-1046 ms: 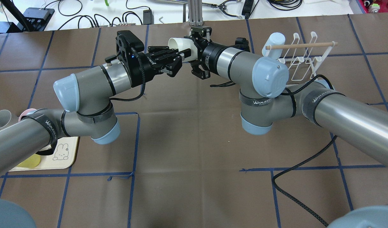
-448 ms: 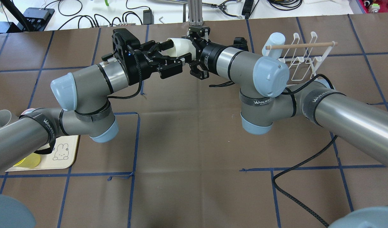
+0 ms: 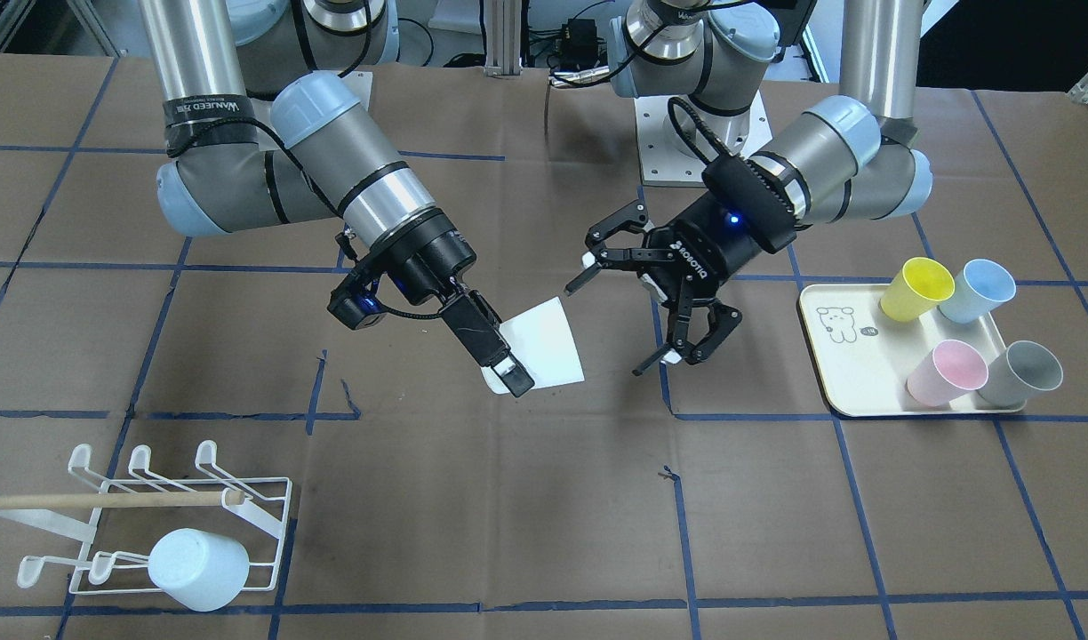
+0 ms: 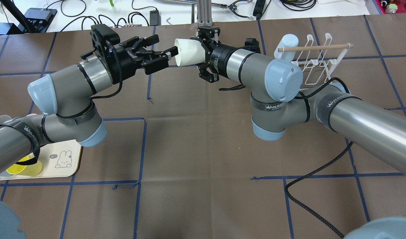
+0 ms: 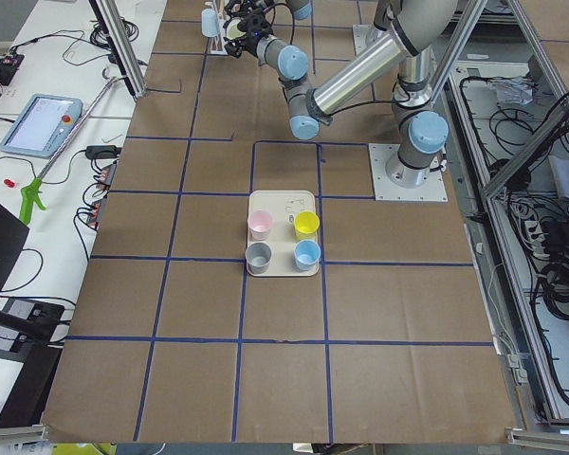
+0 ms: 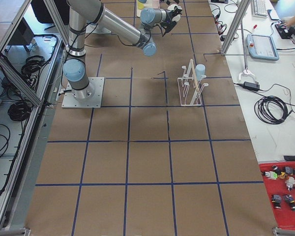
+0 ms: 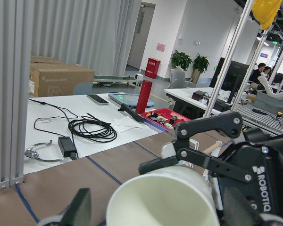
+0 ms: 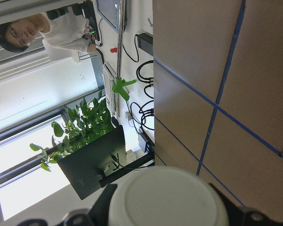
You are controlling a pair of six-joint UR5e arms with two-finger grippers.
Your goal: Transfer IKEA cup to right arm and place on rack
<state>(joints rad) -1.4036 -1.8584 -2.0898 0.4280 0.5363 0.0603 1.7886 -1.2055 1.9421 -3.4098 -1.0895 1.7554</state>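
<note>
- Holding the white cup (image 4: 188, 51) alone, the right arm (image 4: 246, 64) is reaching toward top centre, with the right gripper (image 4: 201, 51) clamping the cup's base.
- The rack (image 4: 314, 48) is standing upper right, beyond that arm's elbow; the cup is lying sideways, mouth pointing away from it.
- The left gripper (image 4: 165, 49), fingers spread, is backing off leftward; moments ago it was straddling the cup.

White cup (image 4: 189, 52) is up off the table, tipped on its side, mouth facing left, base pinched in the right arm's (image 4: 256, 64) hand (image 4: 203, 52). White wire rack (image 4: 317, 64), wooden dowel handle on top, stands far right, well apart.
</note>
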